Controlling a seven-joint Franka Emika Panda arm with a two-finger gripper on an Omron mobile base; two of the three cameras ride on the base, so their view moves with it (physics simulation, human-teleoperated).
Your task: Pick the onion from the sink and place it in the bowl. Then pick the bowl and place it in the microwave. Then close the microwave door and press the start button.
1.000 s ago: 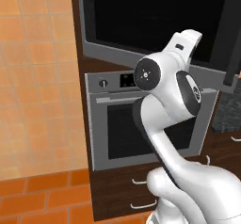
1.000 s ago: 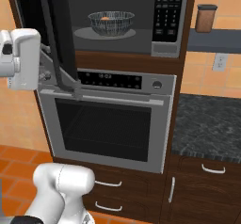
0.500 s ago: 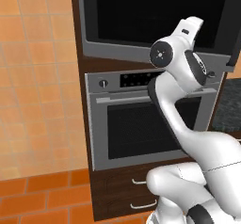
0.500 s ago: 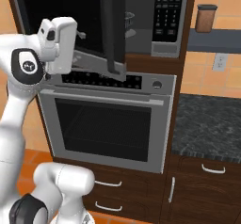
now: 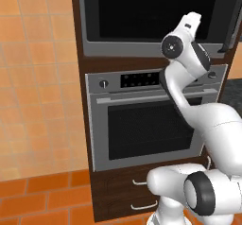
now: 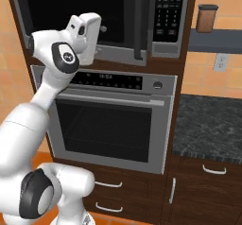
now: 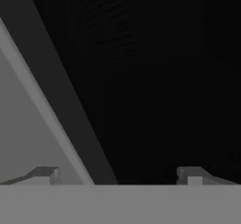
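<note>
1. the microwave door (image 6: 85,16) looks all but shut in the right base view: its black glass panel lies across the cavity, and its dark vertical bar handle (image 6: 138,21) stands just left of the keypad strip (image 6: 168,16).
2. the gripper (image 7: 117,173) is pressed close to that glass. in the hand view its two fingertips (image 7: 44,175) stand well apart with nothing between them, so the jaws are spread and empty.
3. the bowl and the onion are hidden behind the dark panel; you cannot confirm their position from these pictures, only judge that they sit inside the microwave (image 5: 151,18).
4. the step in hand reads as finishing the door closure. push flat and square on the panel, near the handle side, so the door seats fully rather than springing back.
5. keep the wrist clear of the steel-fronted oven (image 6: 111,120) and its knob (image 6: 158,84) just below.
6. for the start button, withdraw straight back, then approach the keypad strip with one fingertip leading. the risk is pressing a neighbouring key, since the keys look small and closely set.
</note>
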